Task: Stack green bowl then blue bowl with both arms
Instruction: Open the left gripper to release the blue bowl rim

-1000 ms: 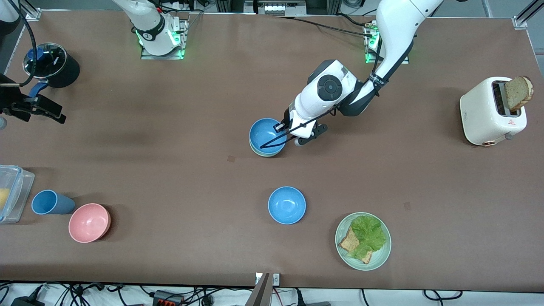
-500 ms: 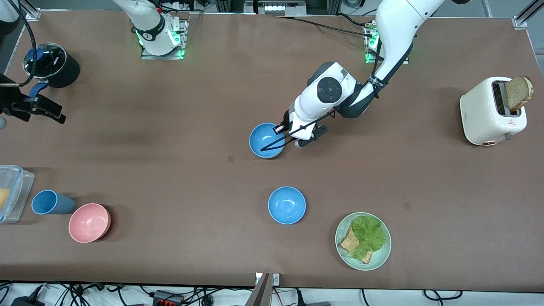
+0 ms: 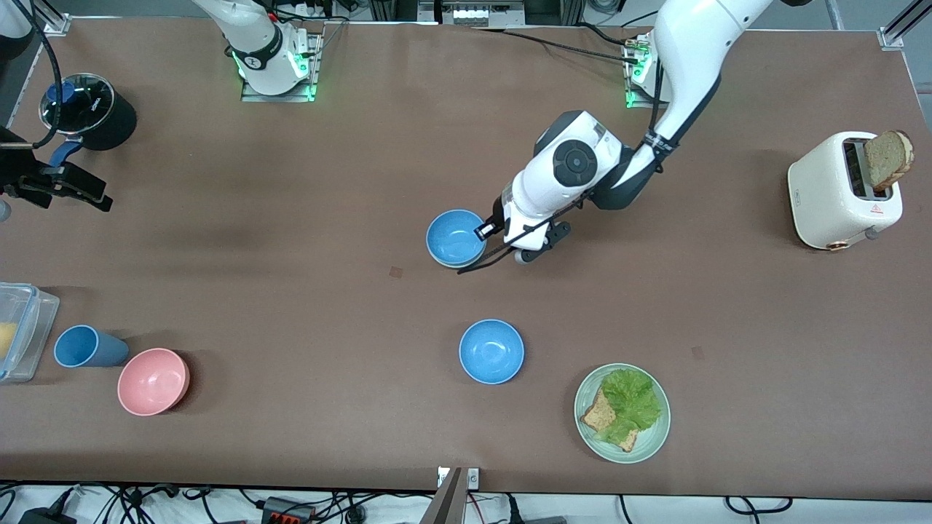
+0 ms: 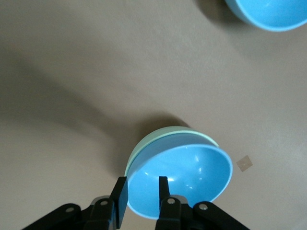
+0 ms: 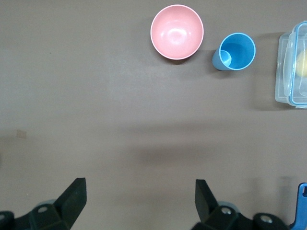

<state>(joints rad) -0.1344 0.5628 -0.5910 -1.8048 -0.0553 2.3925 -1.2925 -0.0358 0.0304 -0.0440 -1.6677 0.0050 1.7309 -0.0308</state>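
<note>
A blue bowl [image 3: 456,237] sits nested in the green bowl [image 3: 453,264] at mid-table; only the green rim shows beneath it. In the left wrist view the blue bowl [image 4: 184,177] rests in the green bowl [image 4: 153,141]. My left gripper [image 3: 489,234] is at the stack's edge, open, its fingers straddling the blue rim [image 4: 143,184] with a gap. A second blue bowl [image 3: 491,351] lies nearer the front camera and shows in the left wrist view [image 4: 268,12]. My right gripper [image 3: 69,191] waits open and empty at the right arm's end [image 5: 139,196].
A pink bowl [image 3: 153,381] and a blue cup [image 3: 87,346] lie near a clear container [image 3: 18,331] at the right arm's end. A pale green plate [image 3: 582,415] with lettuce and bread, a toaster [image 3: 830,196] and a black pot [image 3: 91,110] also stand here.
My left gripper lowered the blue bowl into the green bowl, let go of it, and shifted slightly toward the left arm's end. The right arm has not moved.
</note>
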